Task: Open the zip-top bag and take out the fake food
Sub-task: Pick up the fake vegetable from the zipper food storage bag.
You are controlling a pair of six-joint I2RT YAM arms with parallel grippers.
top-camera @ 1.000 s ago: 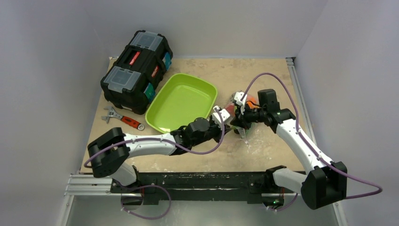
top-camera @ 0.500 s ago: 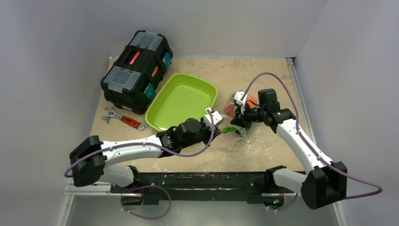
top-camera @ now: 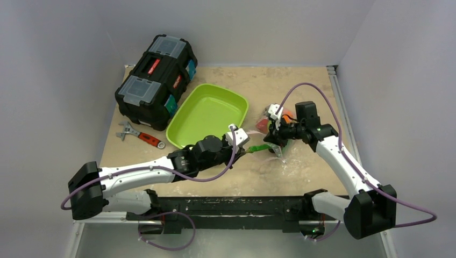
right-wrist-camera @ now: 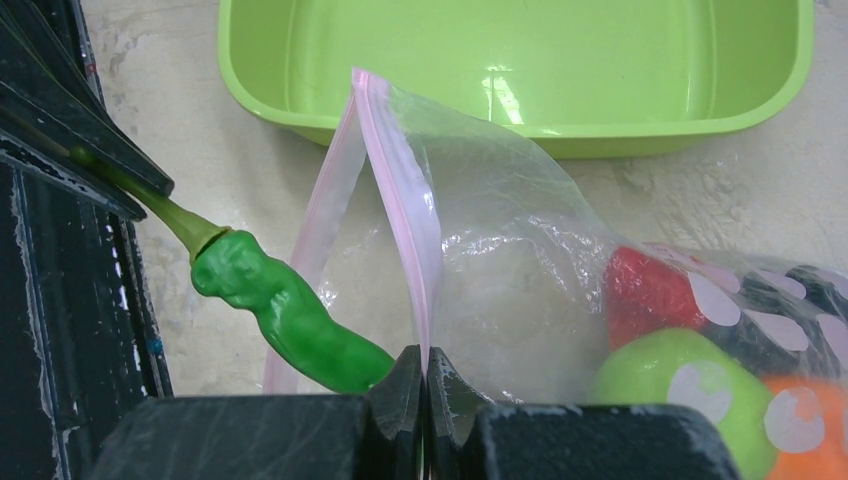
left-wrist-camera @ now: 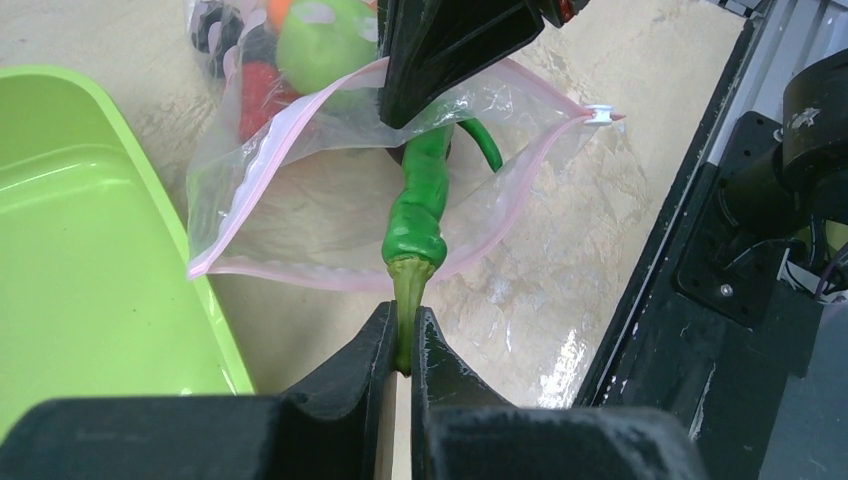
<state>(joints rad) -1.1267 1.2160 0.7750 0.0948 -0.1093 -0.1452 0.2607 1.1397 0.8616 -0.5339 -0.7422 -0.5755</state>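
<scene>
The clear zip-top bag [left-wrist-camera: 300, 190] lies open on the table, its pink zip strip [right-wrist-camera: 395, 180] lifted. My right gripper [right-wrist-camera: 424, 375] is shut on the upper zip strip and holds the mouth open; it also shows in the top view [top-camera: 275, 137]. My left gripper [left-wrist-camera: 402, 345] is shut on the pale stem of the long green pod [left-wrist-camera: 420, 200], most of which is out of the bag's mouth; the pod also shows in the right wrist view [right-wrist-camera: 285, 310] and the top view [top-camera: 257, 149]. A lime-green ball [right-wrist-camera: 680, 385], red pepper [right-wrist-camera: 650, 290] and orange fruit [right-wrist-camera: 800, 425] remain inside the bag.
The lime-green tray [top-camera: 207, 115] sits just left of the bag, its rim near my left gripper [top-camera: 242, 152]. A black toolbox [top-camera: 156, 80] stands at the back left. A red-handled wrench [top-camera: 141, 135] lies in front of it. The black base rail [left-wrist-camera: 740, 250] runs along the near edge.
My left arm has drawn back to the left and toward the near edge, pulling the green pod out of the bag's mouth. The right gripper has held the zip strip in place.
</scene>
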